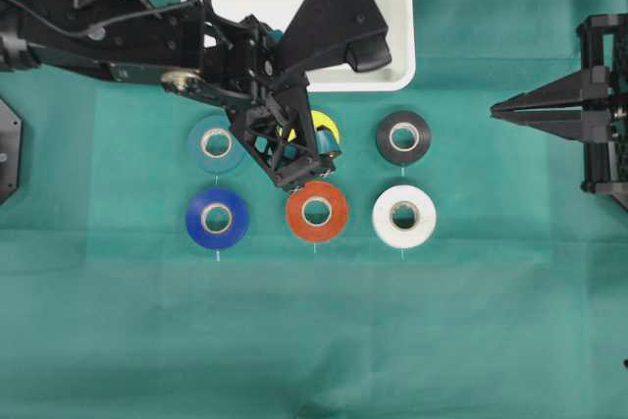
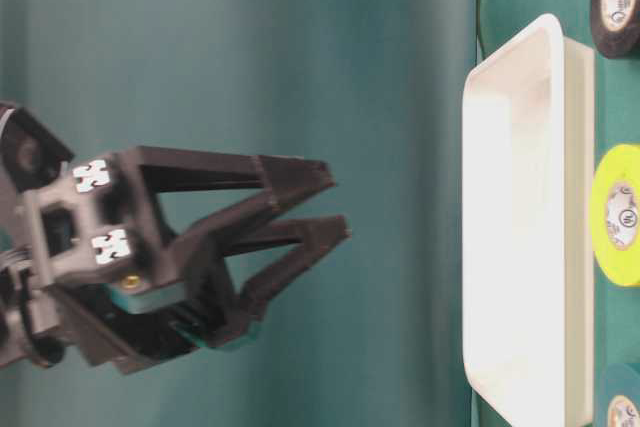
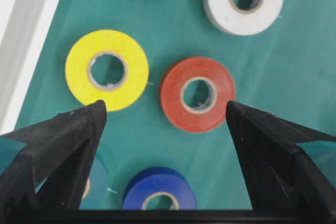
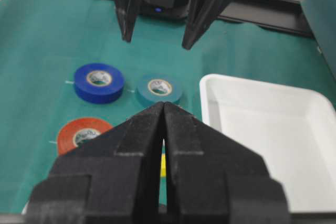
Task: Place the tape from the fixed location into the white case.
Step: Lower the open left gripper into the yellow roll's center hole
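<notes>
The yellow tape (image 1: 328, 125) lies flat on the green cloth just below the white case (image 1: 404, 46), half hidden under my left arm. In the left wrist view the tape (image 3: 79, 72) sits ahead and to the left. My left gripper (image 3: 165, 106) hangs open above the cloth with nothing between its fingers. One fingertip (image 3: 97, 109) is over the tape's near edge and the other is beside the orange-red roll (image 3: 170, 95). My right gripper (image 1: 496, 107) is shut and empty at the right edge, far from the rolls. The white case (image 4: 273, 124) is empty.
Other rolls lie in two rows: light blue (image 1: 196, 144), black (image 1: 403, 156), blue (image 1: 194, 219), orange-red (image 1: 316, 231) and white (image 1: 404, 235). The left arm crosses over the case's near-left corner. Green cloth covers the table.
</notes>
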Motion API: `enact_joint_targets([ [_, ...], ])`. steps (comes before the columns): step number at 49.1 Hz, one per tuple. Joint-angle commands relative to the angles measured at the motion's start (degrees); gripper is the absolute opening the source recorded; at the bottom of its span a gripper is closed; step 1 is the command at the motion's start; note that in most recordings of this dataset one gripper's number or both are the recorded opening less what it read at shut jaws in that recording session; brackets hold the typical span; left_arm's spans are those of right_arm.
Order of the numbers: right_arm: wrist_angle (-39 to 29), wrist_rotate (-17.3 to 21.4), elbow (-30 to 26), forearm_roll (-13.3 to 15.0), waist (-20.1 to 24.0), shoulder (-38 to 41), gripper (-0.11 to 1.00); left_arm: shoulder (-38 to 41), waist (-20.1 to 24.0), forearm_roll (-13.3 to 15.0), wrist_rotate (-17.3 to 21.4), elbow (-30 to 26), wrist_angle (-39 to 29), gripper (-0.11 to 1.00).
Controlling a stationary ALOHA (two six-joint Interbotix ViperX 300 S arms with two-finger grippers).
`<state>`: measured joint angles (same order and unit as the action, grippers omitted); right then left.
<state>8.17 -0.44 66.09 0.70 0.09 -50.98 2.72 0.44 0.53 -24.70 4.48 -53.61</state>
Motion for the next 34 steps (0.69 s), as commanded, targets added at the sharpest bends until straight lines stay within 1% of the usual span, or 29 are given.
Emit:
enact_joint_targets([
  [1,0.2,0.0,-1.5,0.1,-0.1,0.3,0.01,-0.5,0.0,-0.1,0.0,0.4,1.7,0.93],
  [13,0.2,0.0,-1.5,0.1,-0.1,0.6,0.01,1.8,0.6,-0.1,-0.2,4.0,5.1,0.93],
  [28,0.2,0.0,-1.5,0.1,-0.1,0.8,0.01,4.5,0.6,-0.1,-0.2,6.2,11.0,0.93],
  [34,0.2,0.0,-1.5,0.1,-0.1,0.9,0.01,5.4,0.6,-0.1,-0.2,6.3,12.0,0.93],
])
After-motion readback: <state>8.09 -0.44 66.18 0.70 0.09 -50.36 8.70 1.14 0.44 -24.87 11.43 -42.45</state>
